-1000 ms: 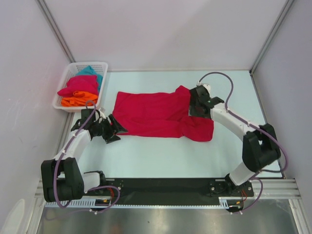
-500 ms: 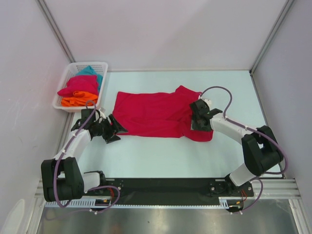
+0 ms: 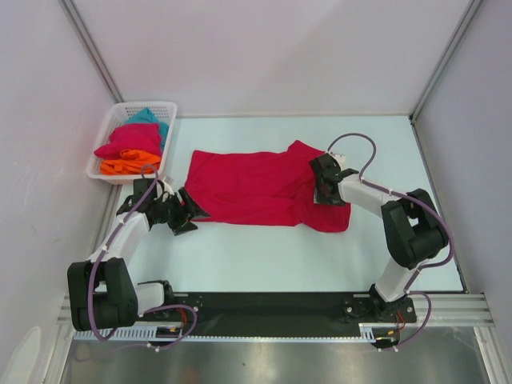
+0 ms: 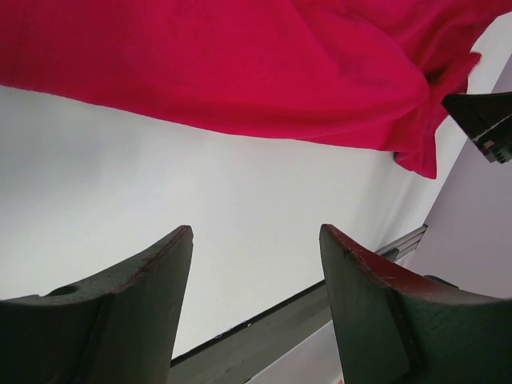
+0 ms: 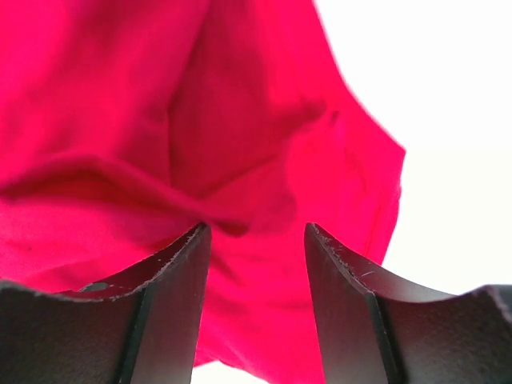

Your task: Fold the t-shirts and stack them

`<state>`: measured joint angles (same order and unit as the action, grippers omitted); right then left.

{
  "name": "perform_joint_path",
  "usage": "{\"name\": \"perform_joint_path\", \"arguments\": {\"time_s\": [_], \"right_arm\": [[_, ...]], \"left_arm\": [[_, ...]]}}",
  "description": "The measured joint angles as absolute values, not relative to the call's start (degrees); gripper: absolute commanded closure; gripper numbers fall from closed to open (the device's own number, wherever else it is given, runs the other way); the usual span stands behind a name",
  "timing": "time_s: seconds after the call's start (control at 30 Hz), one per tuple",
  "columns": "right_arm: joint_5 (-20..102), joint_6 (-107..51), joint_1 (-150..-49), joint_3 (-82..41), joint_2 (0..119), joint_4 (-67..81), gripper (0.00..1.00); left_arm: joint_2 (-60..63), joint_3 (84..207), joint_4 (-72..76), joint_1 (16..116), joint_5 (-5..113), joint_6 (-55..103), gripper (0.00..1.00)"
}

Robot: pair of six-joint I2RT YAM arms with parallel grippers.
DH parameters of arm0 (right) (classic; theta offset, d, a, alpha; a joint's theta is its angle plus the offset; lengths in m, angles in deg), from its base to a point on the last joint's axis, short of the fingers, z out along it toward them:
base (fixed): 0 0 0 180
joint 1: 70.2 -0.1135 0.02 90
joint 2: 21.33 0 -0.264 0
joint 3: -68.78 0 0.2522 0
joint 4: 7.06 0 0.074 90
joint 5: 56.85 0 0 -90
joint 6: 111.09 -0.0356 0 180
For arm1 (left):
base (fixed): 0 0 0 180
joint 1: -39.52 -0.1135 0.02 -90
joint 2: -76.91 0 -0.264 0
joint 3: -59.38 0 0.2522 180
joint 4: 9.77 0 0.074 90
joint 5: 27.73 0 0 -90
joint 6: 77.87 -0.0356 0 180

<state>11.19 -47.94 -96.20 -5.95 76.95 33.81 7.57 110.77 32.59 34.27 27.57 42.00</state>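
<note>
Fingers (image 5: 172, 272) of the right gripper (image 5: 256, 232) stood spread, pinching nothing, with a raised ridge of the crimson t-shirt (image 3: 248, 188) lying just beyond and below their tips. Across the shirt, the left gripper (image 4: 256, 236) also held its fingers (image 4: 152, 280) apart over bare table (image 3: 264, 256), the shirt's hem a little way ahead of them, not touching. More heaped t-shirts (image 3: 128, 148) sat in a white basket (image 3: 108, 128), well behind the left fingers. Likely risk: if the right fingers closed on that ridge, they could catch only a wrinkle or a single layer. With nothing pinning the far hem, the cloth might then drag askew and bunch instead of folding flat.
</note>
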Motion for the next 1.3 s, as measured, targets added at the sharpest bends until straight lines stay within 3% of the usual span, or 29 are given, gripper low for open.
{"name": "perform_joint_path", "arguments": {"time_s": [0.53, 0.93, 1.3], "right_arm": [[10.06, -45.4, -93.79, -11.17, 81.41, 33.13, 0.44], [12.22, -48.4, -98.3, -2.1, 57.36, 36.43, 0.38], [15.24, -51.41, -99.72, 4.59, 56.88, 38.75, 0.36]], "left_arm": [[7.57, 110.79, 33.26, 34.14, 29.78, 41.37, 0.29], [5.32, 118.85, 37.92, 33.85, 50.5, 40.01, 0.28], [-2.33, 120.49, 37.7, 33.74, 54.43, 41.56, 0.28]]}}
